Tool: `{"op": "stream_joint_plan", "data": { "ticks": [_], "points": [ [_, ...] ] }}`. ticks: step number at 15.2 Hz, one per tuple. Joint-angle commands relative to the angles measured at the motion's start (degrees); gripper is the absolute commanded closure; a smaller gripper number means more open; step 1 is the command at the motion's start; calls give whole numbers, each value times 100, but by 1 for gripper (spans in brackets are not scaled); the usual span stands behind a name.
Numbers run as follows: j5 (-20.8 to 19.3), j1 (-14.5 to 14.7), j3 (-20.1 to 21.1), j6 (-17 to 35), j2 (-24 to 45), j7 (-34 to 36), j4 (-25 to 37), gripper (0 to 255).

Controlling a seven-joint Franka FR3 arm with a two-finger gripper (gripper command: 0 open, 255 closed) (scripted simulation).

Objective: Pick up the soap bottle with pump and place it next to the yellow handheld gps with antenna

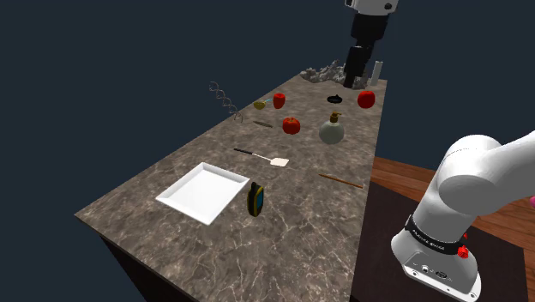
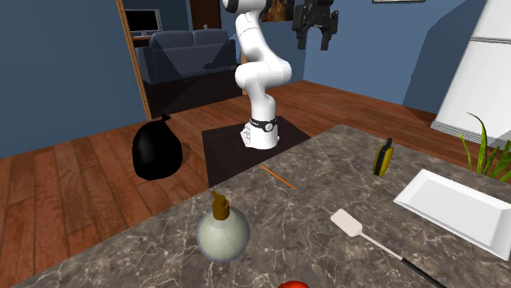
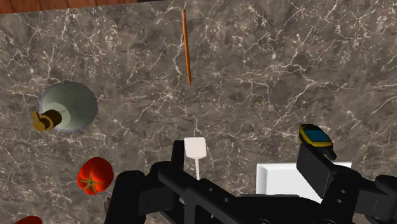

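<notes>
The soap bottle [image 1: 332, 129] is a round pale flask with a brown pump, standing on the marble counter [image 1: 214, 249]. It also appears in the second exterior view [image 2: 223, 230] and the wrist view [image 3: 67, 108]. The yellow handheld gps [image 1: 255, 199] [image 2: 382, 156] [image 3: 315, 135] stands upright beside the white tray. My gripper [image 1: 351, 82] [image 2: 315, 34] [image 3: 222, 184] hangs high above the counter, well clear of both. Its fingers [image 3: 130, 197] stand apart and open with nothing between them.
A white tray [image 1: 204, 192] [image 2: 458, 209] lies next to the gps. A spatula [image 1: 266, 158] [image 3: 195, 150] and a pencil [image 1: 341, 180] [image 3: 186, 48] lie between bottle and gps. Red peppers [image 1: 291, 125] sit near the bottle. A black bag [image 2: 157, 150] is on the floor.
</notes>
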Motion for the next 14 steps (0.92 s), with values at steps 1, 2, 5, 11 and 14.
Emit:
{"op": "stream_joint_plan", "data": {
  "ticks": [1, 2, 5, 11, 14],
  "points": [
    [0, 0, 0, 0, 0, 0, 0, 0],
    [-52, -29, -119, 124, 55, -113, -65, 0],
    [-196, -115, -476, 502, 268, -448, -218, 0],
    [-405, -264, -1189, 1267, 906, -1121, -325, 0],
    [-447, -313, -1543, 1641, 1323, -1469, -278, 0]
  ]
}}
